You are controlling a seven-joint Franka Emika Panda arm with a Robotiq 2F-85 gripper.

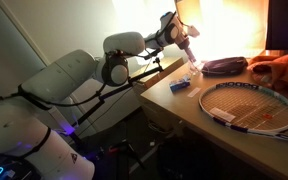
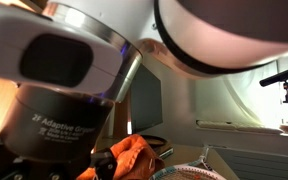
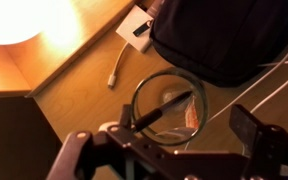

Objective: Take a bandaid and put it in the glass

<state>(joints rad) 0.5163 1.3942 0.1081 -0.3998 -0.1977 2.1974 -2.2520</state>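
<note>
One bandaid (image 3: 191, 117) inside the glass (image 3: 135, 103)

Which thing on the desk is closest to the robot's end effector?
The small clear glass, the round rim directly below the end effector; the dark pouch, flat box and loose pale strip lie farther away.
</note>
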